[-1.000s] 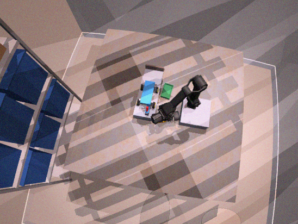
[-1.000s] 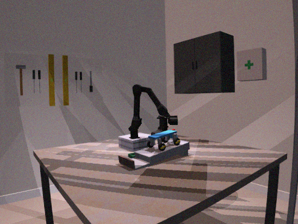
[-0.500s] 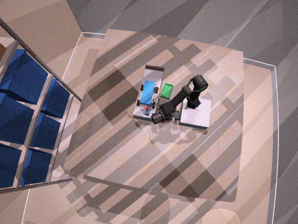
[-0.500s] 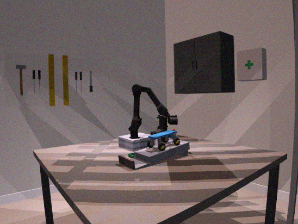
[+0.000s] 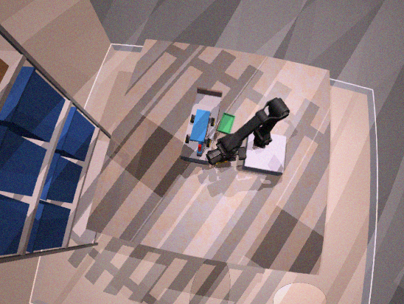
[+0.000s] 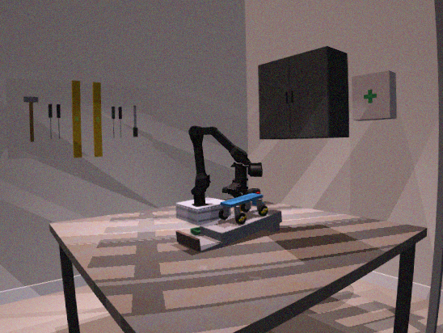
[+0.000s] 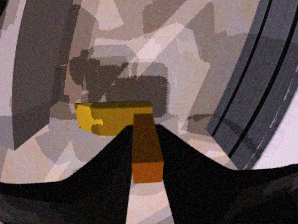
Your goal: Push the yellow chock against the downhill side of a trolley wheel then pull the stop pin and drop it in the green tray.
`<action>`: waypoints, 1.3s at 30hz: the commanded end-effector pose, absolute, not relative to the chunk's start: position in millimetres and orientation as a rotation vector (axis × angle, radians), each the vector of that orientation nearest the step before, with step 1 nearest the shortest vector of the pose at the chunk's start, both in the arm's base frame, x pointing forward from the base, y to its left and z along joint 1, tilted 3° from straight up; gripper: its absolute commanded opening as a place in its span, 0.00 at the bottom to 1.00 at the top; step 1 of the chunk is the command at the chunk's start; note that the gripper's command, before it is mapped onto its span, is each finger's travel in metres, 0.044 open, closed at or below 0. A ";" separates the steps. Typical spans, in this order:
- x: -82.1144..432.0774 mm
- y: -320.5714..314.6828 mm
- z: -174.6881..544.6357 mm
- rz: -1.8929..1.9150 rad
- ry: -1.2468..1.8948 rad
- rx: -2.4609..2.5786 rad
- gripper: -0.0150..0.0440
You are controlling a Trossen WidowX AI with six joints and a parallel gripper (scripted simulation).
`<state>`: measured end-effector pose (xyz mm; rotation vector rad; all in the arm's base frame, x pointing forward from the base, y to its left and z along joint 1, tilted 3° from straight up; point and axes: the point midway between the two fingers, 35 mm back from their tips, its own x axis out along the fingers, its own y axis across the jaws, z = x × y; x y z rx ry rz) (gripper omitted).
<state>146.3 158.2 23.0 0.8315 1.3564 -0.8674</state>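
The yellow chock (image 7: pixel 107 120) (image 5: pixel 223 162) is beside the ramp's uphill end, between ramp and robot base. Its orange handle (image 7: pixel 147 172) is between the fingertips of my gripper (image 7: pixel 143 130), which is shut on it. Whether the chock touches the table cannot be told. The blue trolley (image 5: pixel 200 125) (image 6: pixel 242 200) stands on the ramp (image 5: pixel 209 100) (image 6: pixel 252 231), with no chock at its wheels. The red-headed stop pin (image 5: pixel 200 147) stands at its uphill end; a little red shows behind the trolley in the exterior view. The green tray (image 5: pixel 226 123) (image 6: pixel 196 230) is empty, beside the ramp.
The white robot base (image 5: pixel 265 156) (image 6: pixel 190 212) is close on the other side of the gripper. The ramp's side wall (image 7: pixel 32 75) is at the left in the wrist view. A brown end board (image 5: pixel 209 92) (image 6: pixel 187 240) closes the ramp's low end. Striped shadows cover the table.
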 end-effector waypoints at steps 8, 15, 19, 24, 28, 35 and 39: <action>145.9 160.0 59.5 -0.854 1.361 0.841 0.25; 145.7 161.0 78.8 -0.854 1.361 0.841 0.25; 146.0 162.1 89.0 -0.854 1.361 0.841 0.25; 146.4 164.1 101.6 -0.854 1.361 0.841 0.25; 147.1 166.3 111.8 -0.854 1.361 0.841 0.25; 148.3 170.1 124.5 -0.853 1.361 0.842 0.25; 148.3 170.1 124.5 -0.853 1.361 0.842 0.25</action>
